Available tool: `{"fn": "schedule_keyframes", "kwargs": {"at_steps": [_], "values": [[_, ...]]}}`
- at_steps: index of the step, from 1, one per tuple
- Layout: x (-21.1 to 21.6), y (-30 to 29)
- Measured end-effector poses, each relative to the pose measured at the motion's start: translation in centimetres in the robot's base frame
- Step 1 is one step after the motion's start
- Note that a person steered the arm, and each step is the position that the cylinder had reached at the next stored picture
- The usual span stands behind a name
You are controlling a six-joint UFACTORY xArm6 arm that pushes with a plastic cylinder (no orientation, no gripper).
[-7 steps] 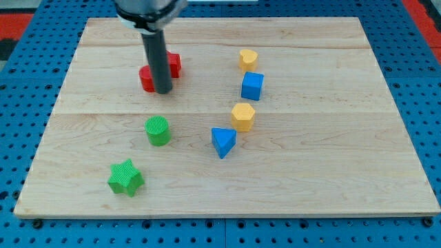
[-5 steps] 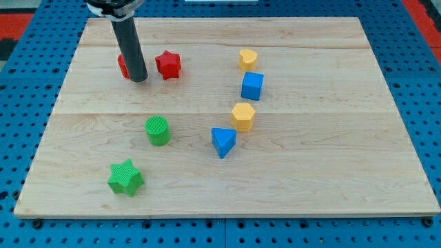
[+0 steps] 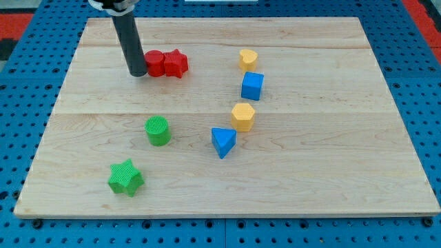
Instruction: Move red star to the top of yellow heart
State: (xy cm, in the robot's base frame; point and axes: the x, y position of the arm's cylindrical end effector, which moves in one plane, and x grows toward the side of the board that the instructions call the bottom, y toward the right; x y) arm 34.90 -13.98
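Because my tip [image 3: 138,73], gripperless, pressed the red cylinder [image 3: 155,63] against the red star [image 3: 176,63], both risked veering off-line together.

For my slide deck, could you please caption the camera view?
My tip presses a red cylinder against the red star, left of the yellow heart.

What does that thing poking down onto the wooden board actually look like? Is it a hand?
No hand. It is a plain dark cylindrical rod, smooth and slightly glossy, ending in my tip on the board. Its upper end joins a wider rounded mount, cut off by the view's top. No cables or markings show.
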Motion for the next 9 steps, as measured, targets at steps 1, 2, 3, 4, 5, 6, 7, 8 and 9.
{"fn": "schedule_keyframes", "kwargs": {"at_steps": [1, 2, 3, 4, 5, 6, 7, 8, 9], "values": [[0.0, 5.2], [-0.7, 10.3], [-3.9, 11.9], [-4.6, 5.6], [-5.2, 4.9], [-5.1, 2.8], [-6.0, 7.0], [-6.4, -0.6], [-8.3, -7.1]]}}
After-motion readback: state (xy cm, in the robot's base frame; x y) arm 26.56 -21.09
